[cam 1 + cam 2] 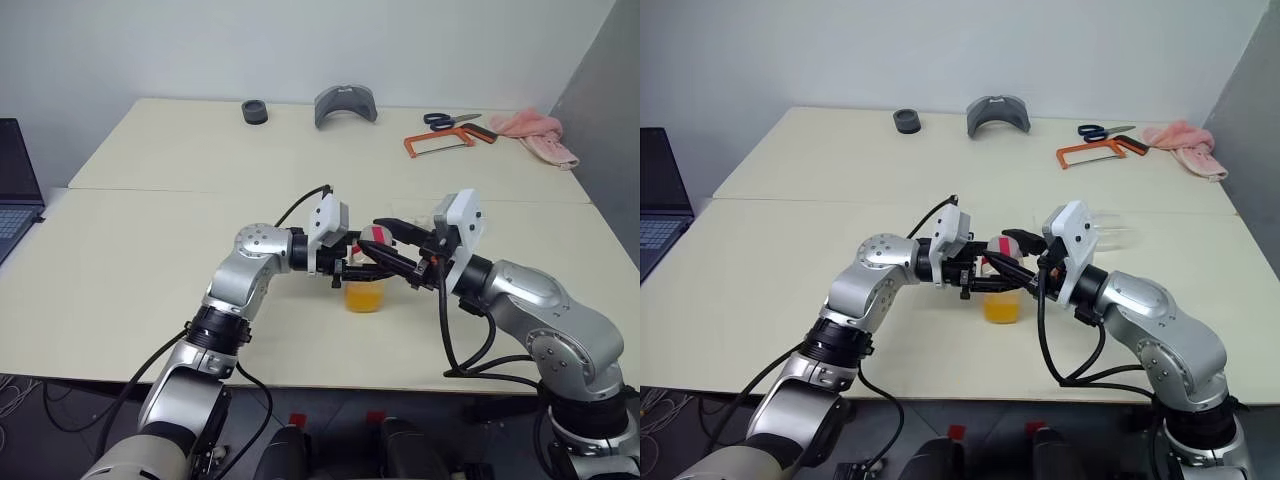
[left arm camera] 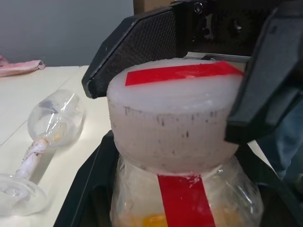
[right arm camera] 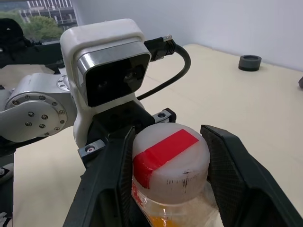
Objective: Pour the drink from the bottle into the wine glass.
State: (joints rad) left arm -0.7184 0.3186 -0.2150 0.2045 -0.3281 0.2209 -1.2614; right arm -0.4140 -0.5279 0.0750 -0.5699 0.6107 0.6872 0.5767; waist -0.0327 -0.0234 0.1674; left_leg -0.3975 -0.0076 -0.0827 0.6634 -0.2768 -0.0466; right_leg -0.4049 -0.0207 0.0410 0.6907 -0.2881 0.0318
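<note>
My left gripper [image 1: 352, 268] is shut on the bottle [image 1: 364, 280], holding it upright just above the table by its clear shoulder [image 2: 182, 198]. The drink [image 1: 1003, 308] is orange and fills the bottle's lower part. The cap [image 3: 170, 163] is whitish with a red tape stripe. My right gripper [image 1: 385, 245] comes in level from the right, its black fingers [image 3: 227, 161] pressed against both sides of the cap. The wine glass [image 2: 52, 123] lies on its side on the table beyond the bottle, partly hidden behind my right wrist [image 1: 1110, 232].
At the table's far edge lie a black ring [image 1: 255, 111], a grey curved piece [image 1: 345, 104], scissors [image 1: 450, 120], an orange hacksaw [image 1: 440, 143] and a pink cloth [image 1: 537, 136]. A laptop [image 1: 15, 190] sits off the left side.
</note>
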